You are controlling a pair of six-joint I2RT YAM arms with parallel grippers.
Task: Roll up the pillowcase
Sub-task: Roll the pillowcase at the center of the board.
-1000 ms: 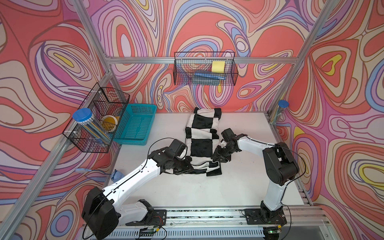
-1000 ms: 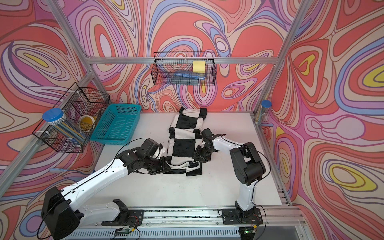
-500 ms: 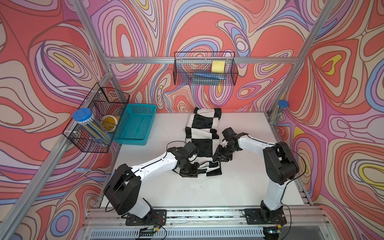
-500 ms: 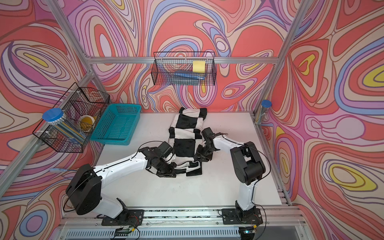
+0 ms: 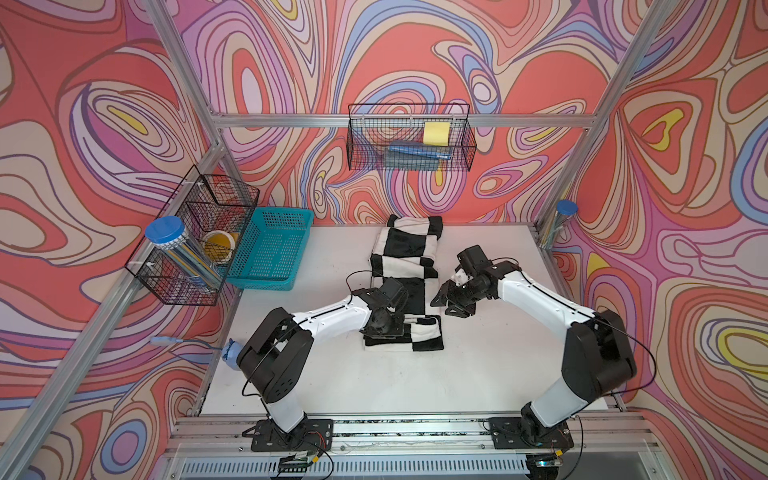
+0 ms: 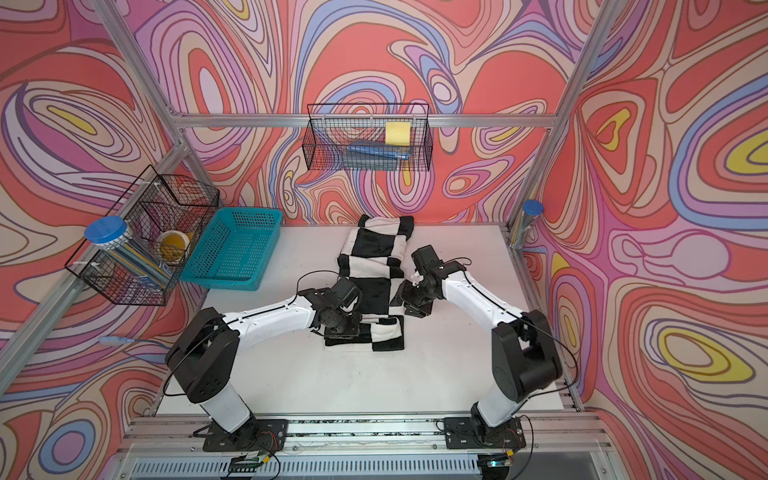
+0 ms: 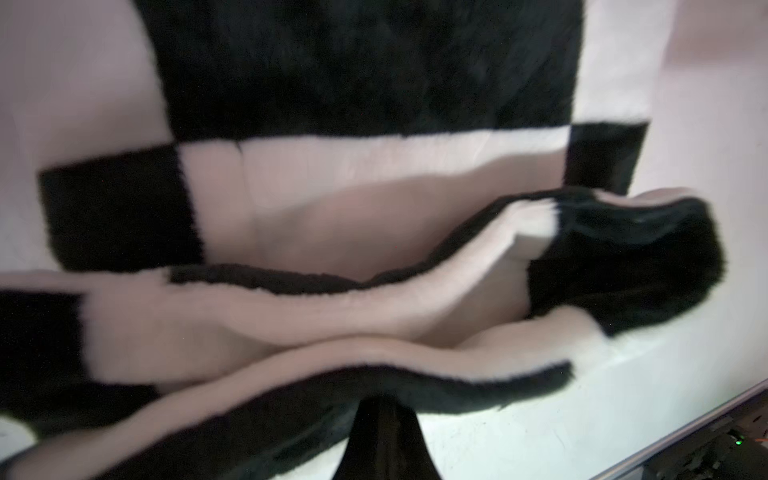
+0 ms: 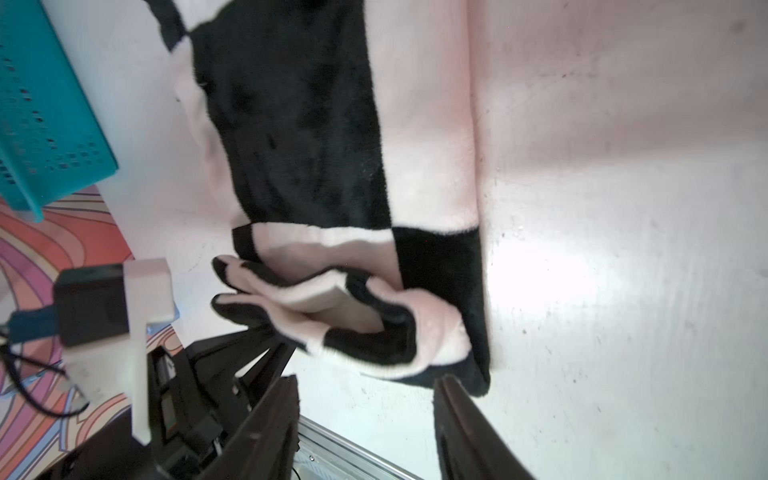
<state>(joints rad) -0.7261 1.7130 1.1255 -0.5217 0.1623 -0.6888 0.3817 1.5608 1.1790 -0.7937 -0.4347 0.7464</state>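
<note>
Down on the white table [image 5: 374, 386], the pillowcase [image 5: 409, 266] lies as a long checkered strip running from the back wall toward me. Its near end is doubled over into a thick, loose fold. That layout I get in both top views, along with the teal basket [image 5: 270, 249] well off to the left.

From above, though, the left gripper [image 5: 383, 332] is just a dark block pointing down over the fold's near-left corner. Switching to the left wrist view, blurred but useful: I see the stacked layers gaping, and the closed jaws come to a single tip right at the black near edge. Whether any plush is pinched in there, I cannot tell.

Right wrist view now, and this one shows the fold's open mouth end-on. It also shows the right gripper [image 8: 370, 399] with its fingers [image 8: 286, 415] spread apart and nothing between them, the fabric's corner just beyond.

Left arm: elbow bent, forearm stretched across to the fold, wrist turned downward. Right arm: forearm reaching in from the right, with its gripper raised and just beside the strip's right edge.
</note>
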